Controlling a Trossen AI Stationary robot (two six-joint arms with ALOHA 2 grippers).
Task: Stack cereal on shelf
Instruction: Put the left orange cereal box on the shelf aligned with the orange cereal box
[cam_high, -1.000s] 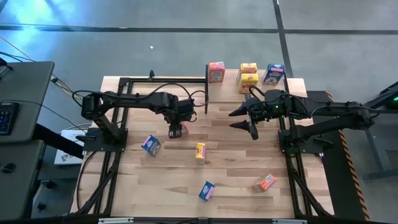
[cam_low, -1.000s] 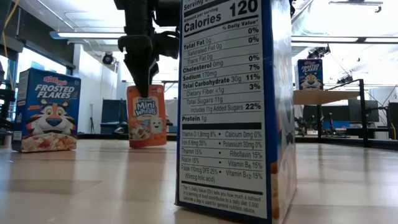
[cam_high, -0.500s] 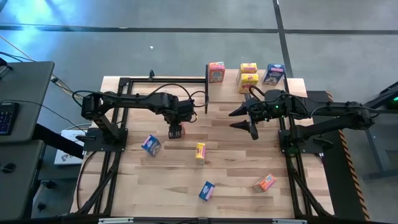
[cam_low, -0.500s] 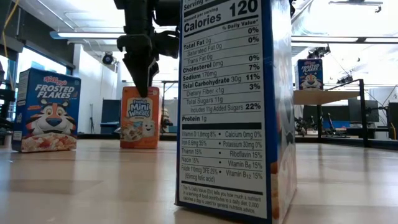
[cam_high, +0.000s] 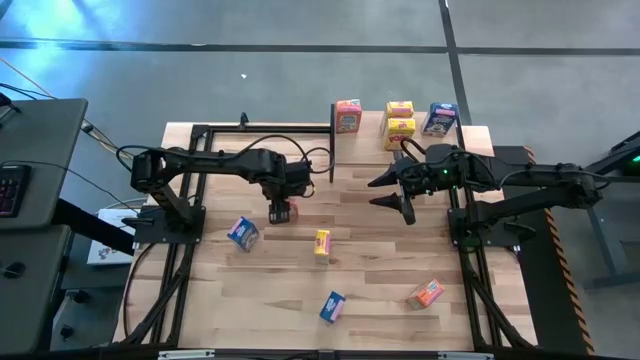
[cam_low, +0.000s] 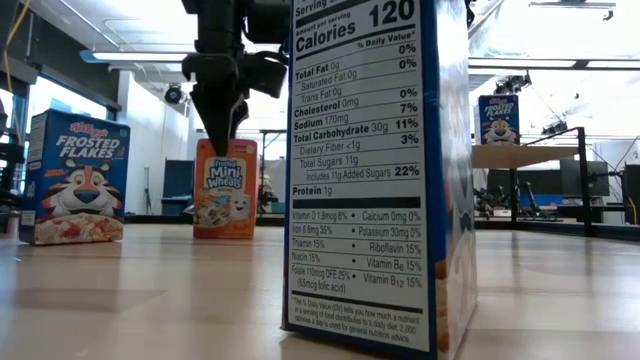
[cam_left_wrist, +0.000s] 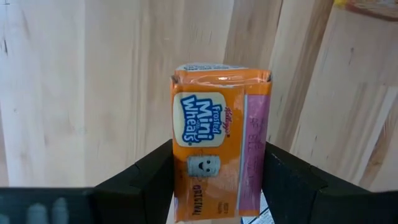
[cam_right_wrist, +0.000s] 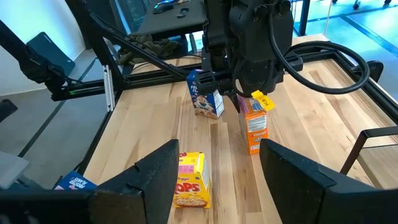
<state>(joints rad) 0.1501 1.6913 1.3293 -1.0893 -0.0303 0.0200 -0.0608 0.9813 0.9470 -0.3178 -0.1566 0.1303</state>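
On the desk (cam_high: 380, 250), the left hand (cam_high: 281, 211) has its fingers around the top of an upright orange box (cam_left_wrist: 219, 149); it should be gripping squarely before lifting, while the right hand (cam_high: 397, 192) is waiting open near the shelf (cam_high: 420, 140).

high view: overhead, straight down, far; we see the whole table (cam_high: 380, 250) and both arms.
low view: at table height, level across into the room; a blue box's (cam_low: 375, 170) nutrition panel sits very close to the lens.
left wrist view: looks down between its own fingers, very near the orange box (cam_left_wrist: 217, 165).
right wrist view: faces across the table toward the left arm.
shared: we get that orange box in all four views.
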